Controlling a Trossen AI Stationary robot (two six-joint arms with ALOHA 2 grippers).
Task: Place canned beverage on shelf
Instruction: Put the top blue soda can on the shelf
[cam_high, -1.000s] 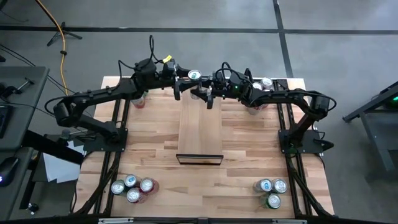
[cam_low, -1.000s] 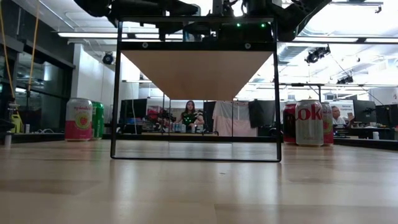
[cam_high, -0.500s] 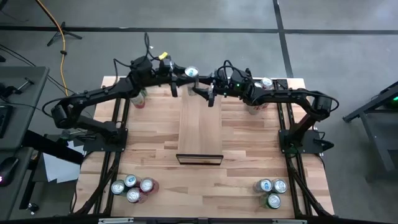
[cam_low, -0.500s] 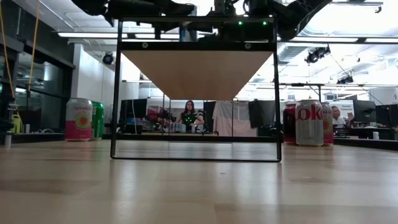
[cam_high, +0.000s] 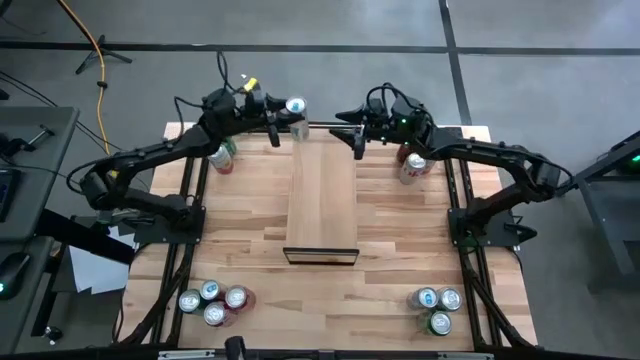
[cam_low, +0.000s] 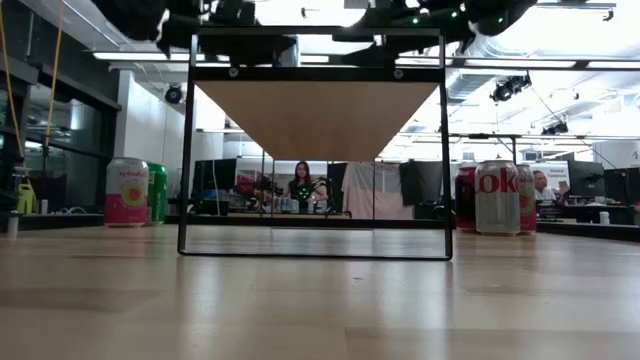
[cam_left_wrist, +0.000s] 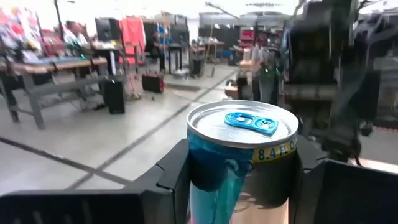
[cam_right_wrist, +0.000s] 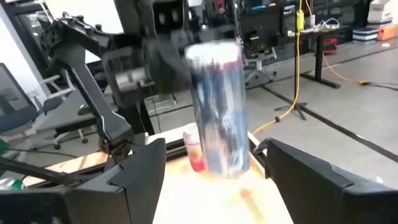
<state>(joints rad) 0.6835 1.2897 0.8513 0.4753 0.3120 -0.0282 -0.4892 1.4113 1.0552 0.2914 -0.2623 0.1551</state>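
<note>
Left pincer (cam_high: 283, 116) pinches a blue can (cam_high: 296, 106) above the shelf's (cam_high: 322, 195) far end; right pincer (cam_high: 352, 130) spread, empty.

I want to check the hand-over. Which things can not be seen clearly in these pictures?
- Blue can: lower part cut off by the bottom edge of the left wrist view; blurred in the right wrist view.
- Shelf: its top is hidden from below in the low view.
- Right gripper: cut off by the low view's top edge.
</note>
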